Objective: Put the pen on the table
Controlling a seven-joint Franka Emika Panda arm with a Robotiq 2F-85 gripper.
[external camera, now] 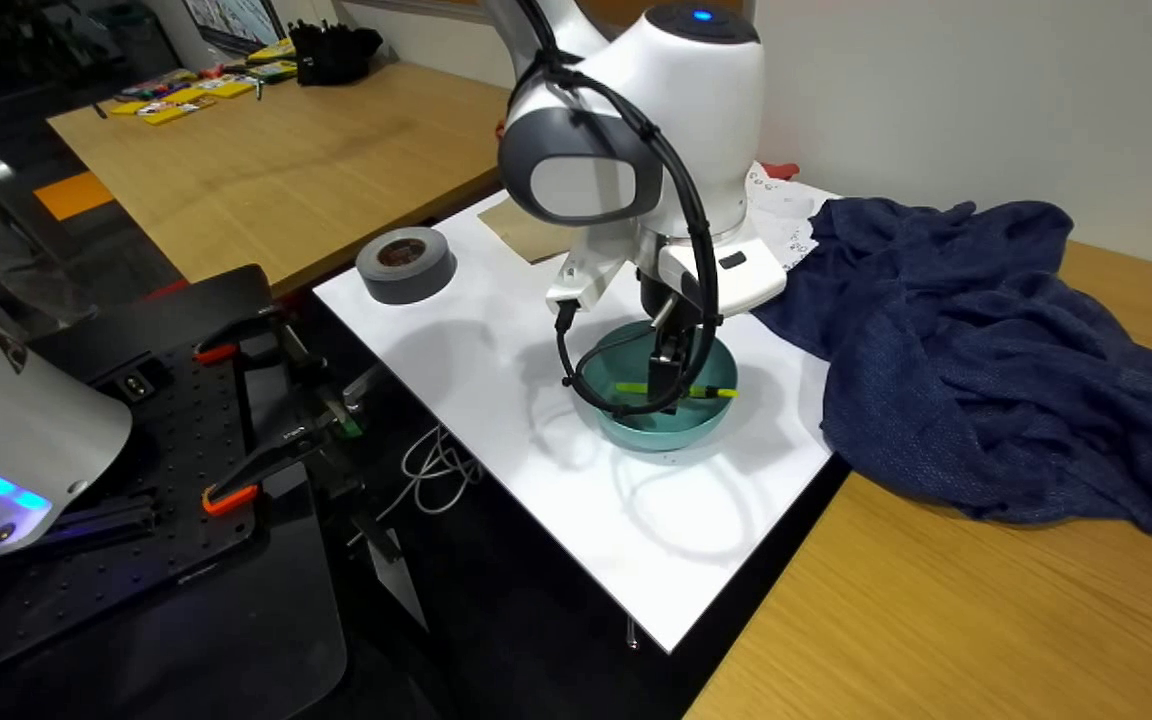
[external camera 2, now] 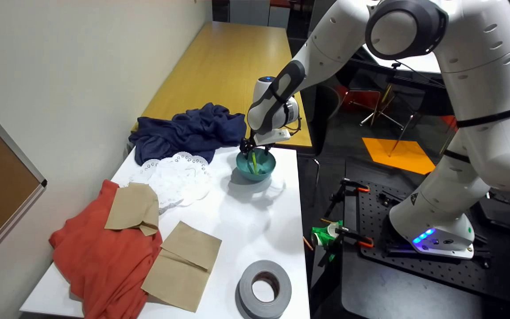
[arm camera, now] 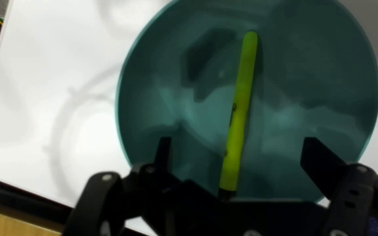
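Gripper [arm camera: 236,144] is at the bowl [external camera: 651,438], pointing down, fingers [arm camera: 320,160] spread wide. Wrist view has the pen [arm camera: 243,91] between them with a gap on each side — no grip on it. How deep the fingertips reach into the bowl, I can't say.

Pen is yellow-green, lying inside the bowl, slightly slanted in the wrist view, dark tip at the end nearest the gripper body. Bowl is teal, upright on the white worktop [external camera: 676,600], near the navy cloth [external camera: 986,370].

Navy cloth is bunched up, part on the worktop, part on a wood desk [external camera: 936,640]. In an exterior view, a white doily [external camera 2: 177,177] lies just beside that cloth. Red cloth [external camera 2: 109,261] is heaped at the opposite end of the worktop from the navy one, brown napkin [external camera 2: 133,206] on top. More brown paper [external camera 2: 177,283] lies between red cloth and tape roll — one folded sheet or two, unclear. Tape roll [external camera: 406,275] is grey, lying flat, well apart from the bowl in both exterior views.

Arm [external camera: 706,120] reaches over the worktop; its base [external camera: 26,430] sits on a black perforated plate [external camera: 176,440] with orange-tipped clamps [external camera: 232,500].
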